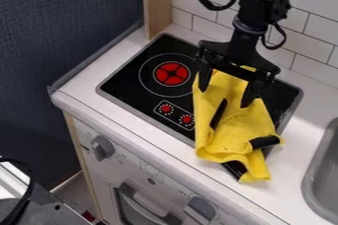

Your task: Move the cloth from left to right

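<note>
Soft light, seemingly from above, brightens the smooth white countertop (300,142), strongest near its right edge; the white toy-oven front (142,162) is greyer, the dark blue textured wall (72,21) dim.

The cloth (241,125) is yellow, interrupted by black patches. The gripper (225,96) is black. The cooktop (129,83) is black with a grey border. The burner (172,73) is red, crossed by dark lines and ringed in white. The counter (109,58) is white. The wall tiles (318,9) are white in a staggered grey-lined pattern. The side wall (66,21) is dark blue.
</note>
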`<state>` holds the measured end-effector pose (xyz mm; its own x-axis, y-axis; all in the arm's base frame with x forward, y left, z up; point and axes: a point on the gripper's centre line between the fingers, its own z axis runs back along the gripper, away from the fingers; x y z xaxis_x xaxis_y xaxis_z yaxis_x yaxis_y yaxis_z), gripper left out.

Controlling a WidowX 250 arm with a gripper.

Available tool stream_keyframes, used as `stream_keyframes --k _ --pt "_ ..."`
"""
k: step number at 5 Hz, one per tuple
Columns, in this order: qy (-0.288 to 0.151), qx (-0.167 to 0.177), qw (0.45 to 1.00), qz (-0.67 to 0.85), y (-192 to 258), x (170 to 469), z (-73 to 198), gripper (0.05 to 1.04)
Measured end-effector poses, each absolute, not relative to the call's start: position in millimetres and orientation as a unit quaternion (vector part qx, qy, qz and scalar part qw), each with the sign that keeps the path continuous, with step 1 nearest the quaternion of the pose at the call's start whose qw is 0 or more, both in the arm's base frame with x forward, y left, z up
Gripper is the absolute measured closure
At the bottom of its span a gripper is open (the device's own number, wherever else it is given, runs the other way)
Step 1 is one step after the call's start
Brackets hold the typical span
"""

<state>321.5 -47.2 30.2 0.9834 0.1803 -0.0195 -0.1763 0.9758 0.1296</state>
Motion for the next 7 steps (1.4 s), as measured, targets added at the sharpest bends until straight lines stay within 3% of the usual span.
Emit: stream_keyframes --k 1,2,3,4,6,7 --pt "0.009 0.105 0.99 0.092 -37.9 315.5 36.1 0.079" --pt "-0.014 0.104 0.988 0.111 -20.8 305.6 57.8 0.079" --pt "-0.017 0.084 0.985 0.146 7.8 295.1 69.2 0.079" --pt "-0.015 0.033 0.98 0.196 40.0 276.8 74.8 0.079" --pt "0.016 -0.006 0.975 0.221 75.5 259.7 68.8 0.079" --pt "0.035 -0.044 0.974 0.218 74.5 244.9 61.4 0.079"
